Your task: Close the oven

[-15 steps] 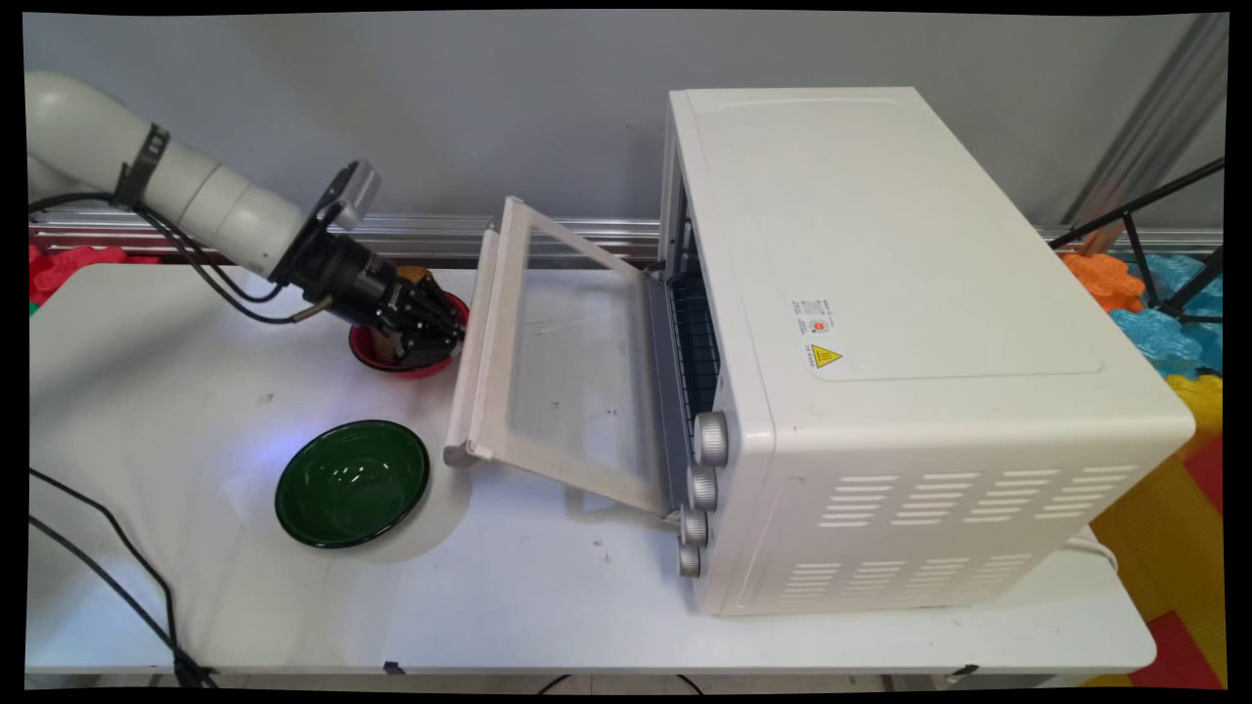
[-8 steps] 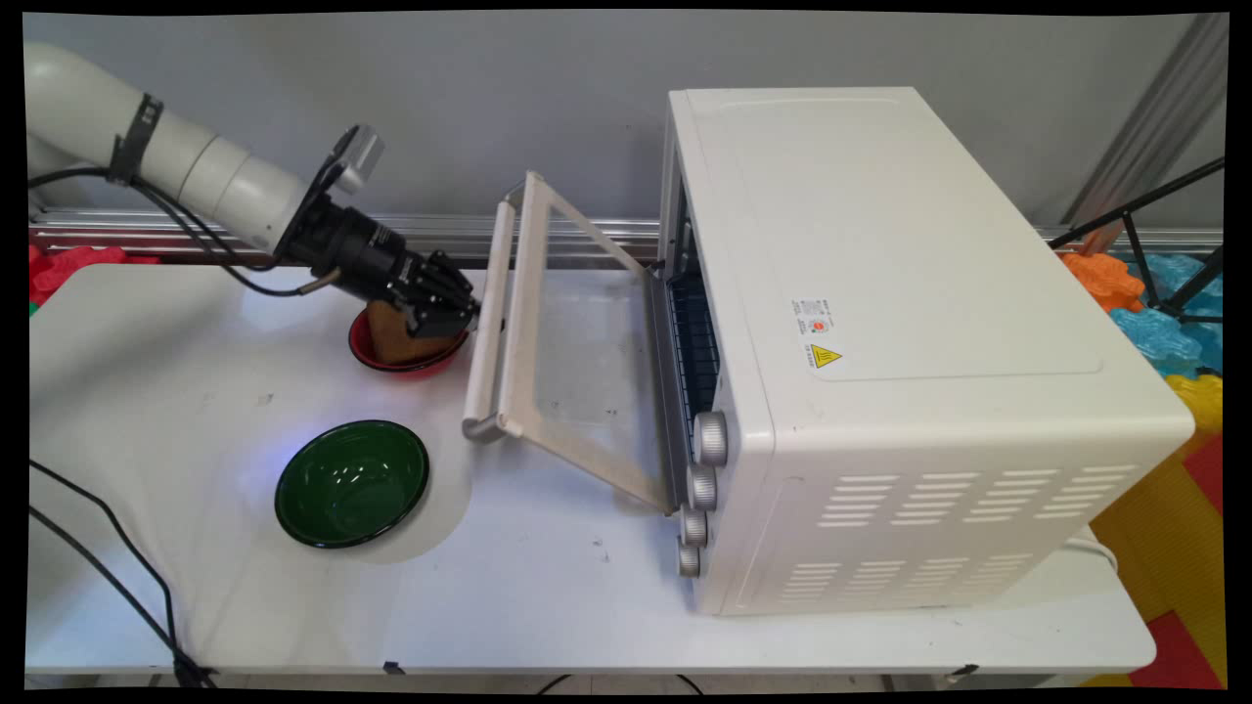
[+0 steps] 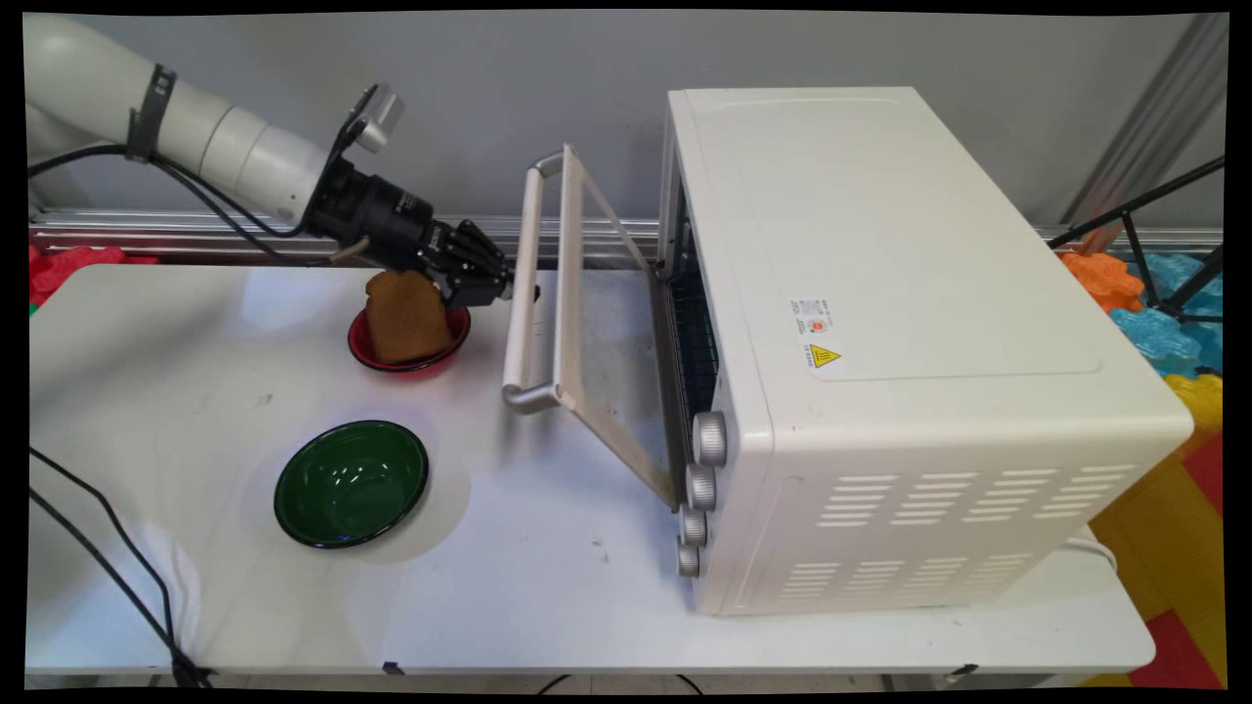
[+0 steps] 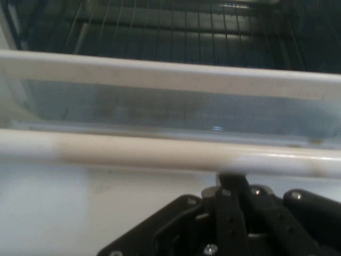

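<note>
Where the end effector [image 3: 514, 290] touches its handle [image 3: 521, 293], the oven [image 3: 880, 323] bears an unreadable label [image 3: 818, 334].

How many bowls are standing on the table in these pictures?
2. A green bowl, nothing in it, stands near the table's front left. A red bowl with a slice of bread in it stands farther back, beside the oven door's handle and just below the gripper.

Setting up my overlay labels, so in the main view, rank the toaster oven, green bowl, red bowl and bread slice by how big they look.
Largest to smallest in the main view:
1. toaster oven
2. green bowl
3. red bowl and bread slice: unranked. The slice hides much of the bowl, and both sit farther from the camera than the green bowl.
</note>
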Tool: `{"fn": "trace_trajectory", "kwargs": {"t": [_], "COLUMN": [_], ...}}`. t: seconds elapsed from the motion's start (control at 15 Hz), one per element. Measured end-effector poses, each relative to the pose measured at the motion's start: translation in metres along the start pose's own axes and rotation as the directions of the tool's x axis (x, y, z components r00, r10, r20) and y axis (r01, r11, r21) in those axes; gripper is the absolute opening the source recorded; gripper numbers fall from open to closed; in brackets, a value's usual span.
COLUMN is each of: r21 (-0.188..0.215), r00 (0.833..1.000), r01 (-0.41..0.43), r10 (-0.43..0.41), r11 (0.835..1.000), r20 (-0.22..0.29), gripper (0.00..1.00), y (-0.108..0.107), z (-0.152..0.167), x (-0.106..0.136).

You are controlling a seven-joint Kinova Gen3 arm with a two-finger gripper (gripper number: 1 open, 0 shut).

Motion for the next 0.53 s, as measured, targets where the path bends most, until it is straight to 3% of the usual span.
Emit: {"fn": "trace_trajectory", "kwargs": {"t": [0.53], "r21": [0.008], "r00": [0.999], "r01": [0.025], "r10": [-0.024], "r11": [1.000], "r20": [-0.027], "gripper": [0.00], "y": [0.002], "z": [0.007], "x": [0.014]}}
